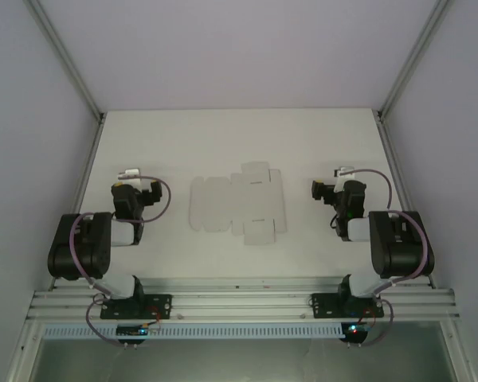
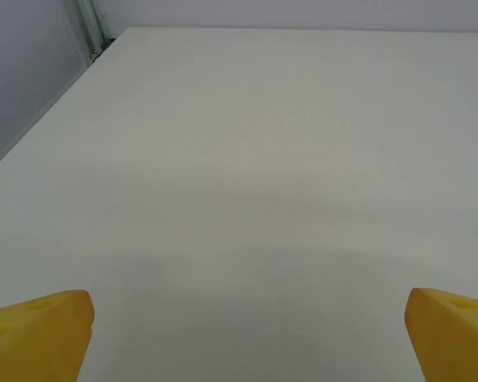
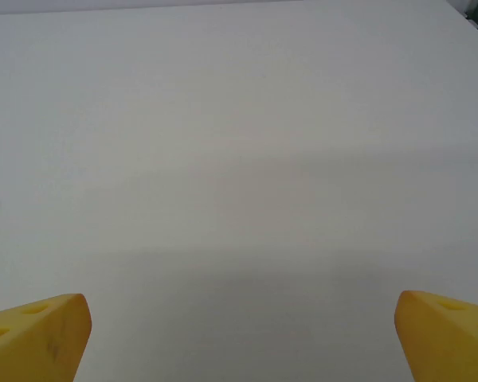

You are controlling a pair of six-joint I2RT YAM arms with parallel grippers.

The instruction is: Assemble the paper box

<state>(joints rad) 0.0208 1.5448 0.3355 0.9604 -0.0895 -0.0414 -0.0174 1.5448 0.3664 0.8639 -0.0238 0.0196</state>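
I am holding my left gripper [image 1: 131,175] spread wide above the white surface [image 1: 303,143], gripping nothing. Its yellow fingertips [image 2: 44,330] are sitting far apart at the bottom corners of the wrist view. My right gripper [image 1: 344,173] is hanging just as wide and just as empty. The paper box [image 1: 237,205] is lying flat on the surface as an unfolded die-cut sheet, flaps and tabs splayed out. It is lying between the two grippers, to the right of my left one and to the left of my right one, well apart from both.
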